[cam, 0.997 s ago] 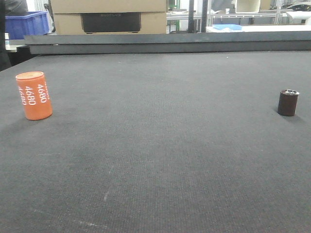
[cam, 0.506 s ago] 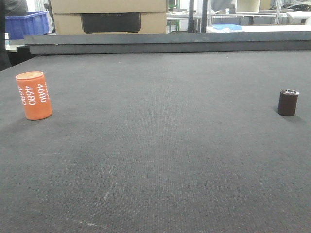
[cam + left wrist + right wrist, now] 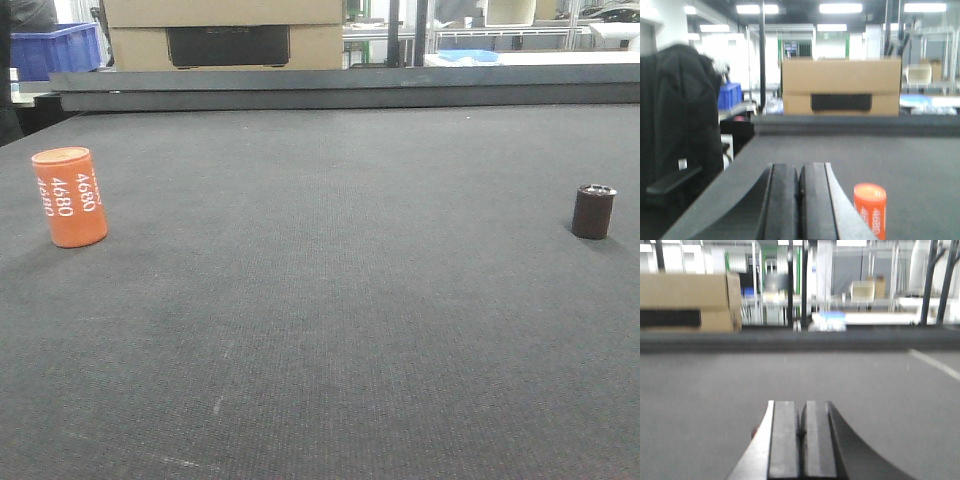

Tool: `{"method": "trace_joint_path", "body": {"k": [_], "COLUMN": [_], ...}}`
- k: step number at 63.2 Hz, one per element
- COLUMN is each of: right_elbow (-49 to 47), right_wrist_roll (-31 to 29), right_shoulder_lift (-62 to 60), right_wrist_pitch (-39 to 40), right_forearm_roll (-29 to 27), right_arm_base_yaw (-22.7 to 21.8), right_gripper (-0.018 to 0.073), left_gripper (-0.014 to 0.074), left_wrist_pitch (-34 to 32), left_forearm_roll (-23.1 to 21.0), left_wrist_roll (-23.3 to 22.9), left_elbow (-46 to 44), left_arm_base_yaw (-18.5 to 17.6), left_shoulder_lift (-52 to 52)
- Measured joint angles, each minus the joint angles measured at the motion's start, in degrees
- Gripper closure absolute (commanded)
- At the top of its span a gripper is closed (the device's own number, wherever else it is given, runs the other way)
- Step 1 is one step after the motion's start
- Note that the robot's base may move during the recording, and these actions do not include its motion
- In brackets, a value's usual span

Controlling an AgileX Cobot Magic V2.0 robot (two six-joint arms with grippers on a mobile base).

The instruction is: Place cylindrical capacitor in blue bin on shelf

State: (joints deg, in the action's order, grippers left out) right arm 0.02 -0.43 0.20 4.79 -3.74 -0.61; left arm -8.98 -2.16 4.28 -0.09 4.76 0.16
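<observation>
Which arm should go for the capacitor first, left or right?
Right, probably. The dark capacitor stands on the right side of the table; near the left gripper is only the orange cylinder. The right gripper, fingers closed, must open first.

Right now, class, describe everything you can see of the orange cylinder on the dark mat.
The orange cylinder stands upright on the dark mat, far left in the front view. Its skin looks smooth and matte, with a flat, slightly paler top. White "4680" runs lengthwise along its side, printed more than once. Only the mat touches it; the shut left claw sits apart from it.
</observation>
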Motion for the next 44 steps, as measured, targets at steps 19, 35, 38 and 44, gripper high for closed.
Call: {"method": "trace_joint_path", "body": {"k": [19, 35, 38, 44], "right_elbow": [-19.88, -29.25, -29.52, -30.00], "right_wrist_roll": [0.00, 0.00, 0.00, 0.00], "right_shoulder_lift": [1.40, 13.37, 15.34, 19.43], "right_wrist_pitch": [-8.97, -14.55, -14.69, -14.96], "right_forearm_roll": [0.00, -0.11, -0.11, -0.11], "right_arm_base_yaw": [0.00, 0.00, 0.00, 0.00], "right_gripper": [0.0514, 0.0027, -0.0012, 0.0001], "left_gripper": [0.0464, 0.0110, 0.0071, 0.0013], "left_wrist_pitch": [17.63, 27.10, 27.82, 29.85], "left_forearm_roll": [-0.10, -0.10, -0.10, -0.10], "left_wrist_roll": [0.00, 0.00, 0.00, 0.00], "left_elbow": [-18.55, -30.94, -32.47, -35.24], "left_arm_base_yaw": [0.00, 0.00, 0.00, 0.00], "left_shoulder_lift": [2.70, 15.03, 17.78, 23.40]}}
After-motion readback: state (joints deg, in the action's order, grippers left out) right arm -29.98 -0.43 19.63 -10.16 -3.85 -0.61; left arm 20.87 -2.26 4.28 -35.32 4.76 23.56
